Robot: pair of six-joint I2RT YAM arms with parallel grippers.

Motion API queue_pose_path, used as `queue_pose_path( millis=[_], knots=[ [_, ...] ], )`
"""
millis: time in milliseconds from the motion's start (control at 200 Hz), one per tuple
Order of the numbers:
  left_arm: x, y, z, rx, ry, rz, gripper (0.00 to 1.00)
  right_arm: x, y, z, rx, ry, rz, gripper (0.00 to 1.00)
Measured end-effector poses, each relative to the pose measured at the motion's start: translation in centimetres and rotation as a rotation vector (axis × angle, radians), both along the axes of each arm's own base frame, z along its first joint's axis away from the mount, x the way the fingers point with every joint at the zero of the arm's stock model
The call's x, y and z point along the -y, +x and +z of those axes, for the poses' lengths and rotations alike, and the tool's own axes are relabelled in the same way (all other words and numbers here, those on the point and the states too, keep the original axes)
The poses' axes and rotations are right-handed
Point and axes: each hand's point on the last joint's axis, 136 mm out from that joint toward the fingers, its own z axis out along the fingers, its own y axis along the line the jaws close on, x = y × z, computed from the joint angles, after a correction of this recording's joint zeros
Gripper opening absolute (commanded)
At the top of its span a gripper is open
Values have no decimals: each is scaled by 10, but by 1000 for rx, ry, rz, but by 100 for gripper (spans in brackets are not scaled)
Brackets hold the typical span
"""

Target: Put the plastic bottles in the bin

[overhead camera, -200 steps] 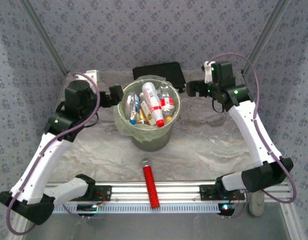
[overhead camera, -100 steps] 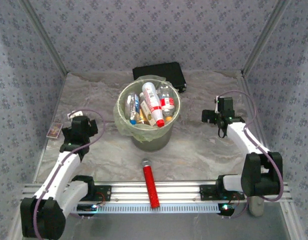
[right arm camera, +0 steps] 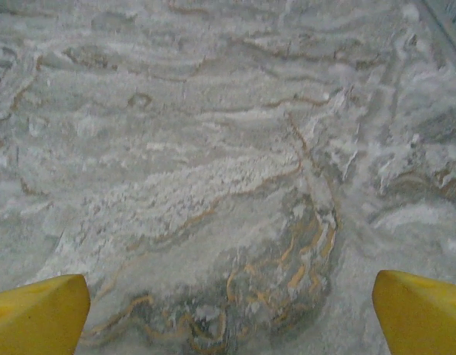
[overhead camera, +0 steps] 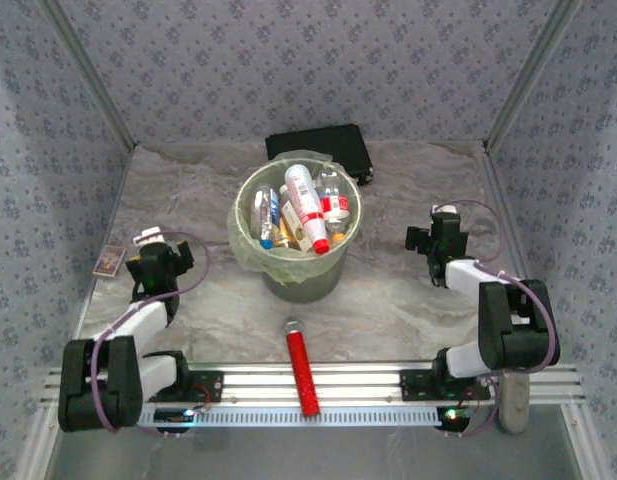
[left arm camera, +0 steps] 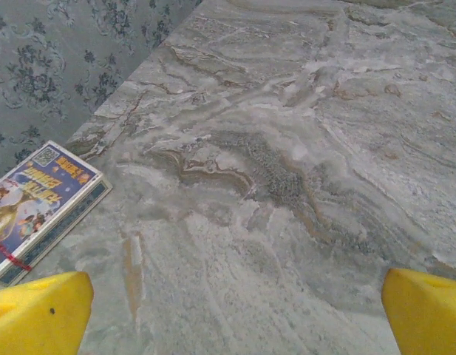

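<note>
Jaws parted wide, empty, on left gripper [left arm camera: 233, 314] and right gripper [right arm camera: 231, 310]. Small capped plastic bottles [overhead camera: 303, 205] heaped inside round tapered bin [overhead camera: 306, 283] lined with pale yellow-green bag. Probably finished: nothing left to load.

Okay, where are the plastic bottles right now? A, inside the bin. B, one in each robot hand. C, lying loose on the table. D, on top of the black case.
A: the plastic bottles sit packed together inside the bin, while the left hand and the right hand are open and hold nothing.
</note>
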Motion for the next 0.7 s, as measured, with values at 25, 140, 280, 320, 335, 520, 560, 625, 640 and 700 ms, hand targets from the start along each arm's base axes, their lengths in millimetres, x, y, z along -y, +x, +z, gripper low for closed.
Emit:
queue_pose_path(
  millis=[25,140,280,320,335,520,560,625,640,700],
  knots=[
    [0,2,-1,3,-2,-2,100,0,3,2,15,-5,0,100],
    [1,15,-5,12,-11,-16,100,2,12,9,64,-33,10,100],
    [3,38,-7,29,-25,-38,100,5,18,8,100,-55,18,100],
    [4,44,-8,27,-27,-42,100,6,17,6,105,-58,18,100],
    [4,45,-8,27,-27,-44,100,7,16,6,108,-59,16,100],
    [26,59,0,90,11,-123,100,9,8,0,151,-37,27,100],
    [31,63,-5,88,23,-141,100,11,5,-3,163,-31,27,100],
    [38,63,-16,50,33,-165,100,12,1,-8,159,-23,32,100],
    [38,63,-17,49,34,-167,100,12,1,-8,160,-22,32,100],
    [38,63,-18,44,41,-169,100,11,2,-6,170,-18,37,100]
  ],
)
